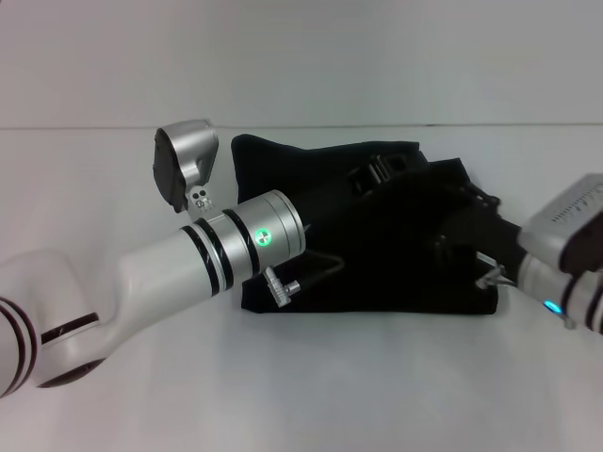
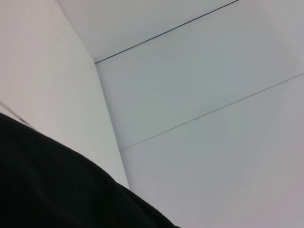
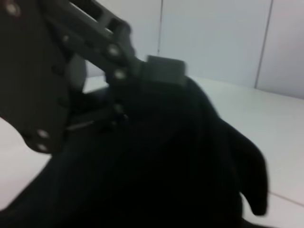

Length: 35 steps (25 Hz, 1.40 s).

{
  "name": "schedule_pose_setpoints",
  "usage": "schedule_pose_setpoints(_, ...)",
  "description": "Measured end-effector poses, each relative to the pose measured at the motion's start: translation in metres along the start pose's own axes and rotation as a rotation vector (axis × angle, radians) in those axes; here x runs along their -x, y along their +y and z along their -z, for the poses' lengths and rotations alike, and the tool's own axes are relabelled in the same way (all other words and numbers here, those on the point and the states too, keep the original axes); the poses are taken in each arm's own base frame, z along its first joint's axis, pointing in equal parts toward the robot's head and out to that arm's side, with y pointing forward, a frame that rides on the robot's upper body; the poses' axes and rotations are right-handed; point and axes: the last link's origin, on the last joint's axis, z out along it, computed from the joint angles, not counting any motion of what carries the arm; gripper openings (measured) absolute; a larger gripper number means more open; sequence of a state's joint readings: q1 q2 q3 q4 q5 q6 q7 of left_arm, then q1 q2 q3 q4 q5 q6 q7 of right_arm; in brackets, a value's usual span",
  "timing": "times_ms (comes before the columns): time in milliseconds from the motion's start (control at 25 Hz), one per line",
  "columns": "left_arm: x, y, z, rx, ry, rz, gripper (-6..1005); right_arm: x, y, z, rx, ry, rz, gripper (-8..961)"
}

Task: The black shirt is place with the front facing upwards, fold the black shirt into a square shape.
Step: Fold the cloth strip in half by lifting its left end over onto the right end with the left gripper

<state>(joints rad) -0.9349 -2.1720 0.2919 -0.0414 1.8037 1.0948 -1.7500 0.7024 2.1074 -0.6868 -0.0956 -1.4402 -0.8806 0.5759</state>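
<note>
While the head view hides it, the right wrist view shows the left claw (image 3: 161, 71) pinching the black shirt (image 1: 377, 254).

- No words, brand names or numbers can be read in any view.
- The black shirt (image 1: 377, 254) shows only plain dark cloth; no lettering is visible on its folds.
- The left arm's wrist collar carries a small green lit round mark (image 1: 264, 236), possibly a status sign with a cross-like figure, too small to tell.
</note>
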Motion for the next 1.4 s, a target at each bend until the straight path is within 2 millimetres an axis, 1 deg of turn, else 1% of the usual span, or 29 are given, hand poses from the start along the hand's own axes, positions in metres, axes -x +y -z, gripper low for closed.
schedule_pose_setpoints(160,-0.001,0.002,0.001,0.014,0.0,0.0,24,0.012,0.006,-0.011,0.019,-0.021,-0.001,946)
schedule_pose_setpoints(280,-0.001,0.002,0.003,0.025,-0.002,0.006,24,0.015,0.005,-0.013,0.012,-0.031,-0.011,946)
schedule_pose_setpoints(680,0.002,0.008,0.01,0.085,-0.03,-0.007,23,0.024,-0.013,-0.015,-0.116,-0.092,-0.145,946)
schedule_pose_setpoints(840,0.004,0.007,0.012,0.089,-0.045,-0.01,23,0.026,-0.017,-0.014,-0.147,-0.108,-0.179,946)
schedule_pose_setpoints(880,0.007,0.005,0.017,0.091,-0.06,-0.008,23,0.025,-0.018,-0.013,-0.155,-0.111,-0.189,946)
schedule_pose_setpoints(1000,0.01,0.004,0.018,0.088,-0.073,-0.009,23,0.024,-0.02,-0.011,-0.17,-0.118,-0.207,946)
schedule_pose_setpoints(1160,0.017,0.003,0.016,0.076,-0.102,-0.015,24,0.023,-0.022,-0.009,-0.183,-0.125,-0.217,946)
schedule_pose_setpoints(1400,0.03,0.0,0.003,0.02,-0.152,-0.037,24,0.021,-0.027,-0.005,-0.204,-0.127,-0.231,946)
